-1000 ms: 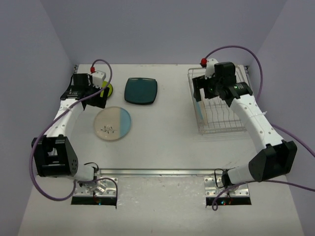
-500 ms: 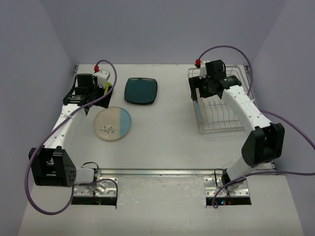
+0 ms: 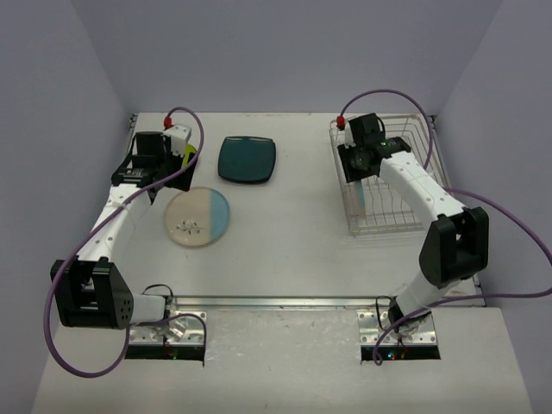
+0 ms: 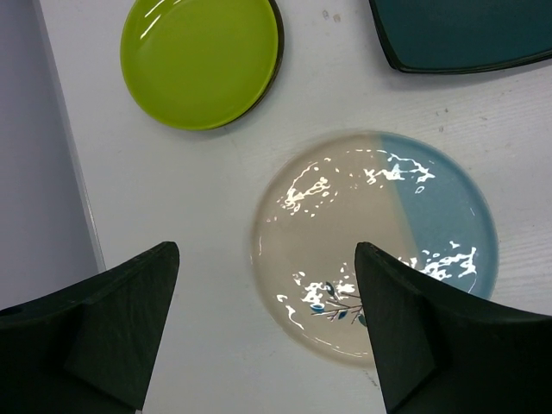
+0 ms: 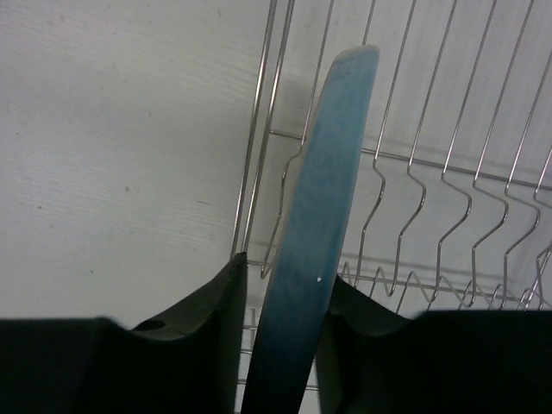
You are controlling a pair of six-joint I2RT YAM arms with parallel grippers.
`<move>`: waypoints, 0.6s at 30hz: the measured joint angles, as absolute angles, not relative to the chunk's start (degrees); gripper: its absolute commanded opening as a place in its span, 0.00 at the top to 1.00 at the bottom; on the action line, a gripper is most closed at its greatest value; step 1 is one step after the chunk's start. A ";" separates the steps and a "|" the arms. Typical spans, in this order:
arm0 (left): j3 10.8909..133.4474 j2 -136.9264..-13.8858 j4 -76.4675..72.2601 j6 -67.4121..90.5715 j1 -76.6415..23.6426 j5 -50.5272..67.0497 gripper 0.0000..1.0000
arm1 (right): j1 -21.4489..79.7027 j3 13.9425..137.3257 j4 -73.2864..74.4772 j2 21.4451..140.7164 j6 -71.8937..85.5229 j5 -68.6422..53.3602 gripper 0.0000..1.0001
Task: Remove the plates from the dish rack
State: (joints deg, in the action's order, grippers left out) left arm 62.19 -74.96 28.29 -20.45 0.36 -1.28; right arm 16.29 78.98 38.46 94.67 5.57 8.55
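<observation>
**Right gripper** [image 5: 289, 272] — jaws clenched on the rim of the pale blue plate [image 5: 332, 147], which stands on edge at the 9 o'clock side of the dish rack [image 3: 401, 194]. The rack sits at 2 o'clock on the table [image 3: 293, 250].

**Left gripper** [image 4: 266, 259] — jaws spread wide, grasping nothing, above the cream-and-blue plate [image 4: 379, 224] at 10 o'clock.

Its wrist view shows most of the lime-green plate [image 4: 200, 60], whereas overhead the arm covers most of it.

Robot lab cell: white table [image 3: 293, 259], plain lavender walls [image 3: 285, 52], 2 cabled arms [image 3: 116, 216] bolted down.
</observation>
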 measured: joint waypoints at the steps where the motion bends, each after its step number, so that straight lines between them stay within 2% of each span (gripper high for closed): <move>1: 62.19 -74.96 28.29 -20.45 0.36 -1.32 0.16 | 15.95 78.98 38.73 94.67 5.69 8.49 0.80; 3: 62.19 -74.96 28.25 -20.43 0.36 -1.37 0.13 | 15.51 78.98 39.25 94.49 6.04 7.81 0.90; 5: 62.19 -75.00 28.25 -20.39 0.36 -1.33 0.06 | 15.22 78.98 40.20 93.83 7.08 7.05 0.99; 8: 62.42 -75.26 28.41 -20.10 0.36 -1.05 0.00 | 14.79 79.03 42.04 93.01 7.24 5.71 1.00; 18: 67.58 -79.00 30.21 -17.61 0.36 2.90 0.00 | 14.71 91.02 50.82 89.71 7.98 2.89 1.00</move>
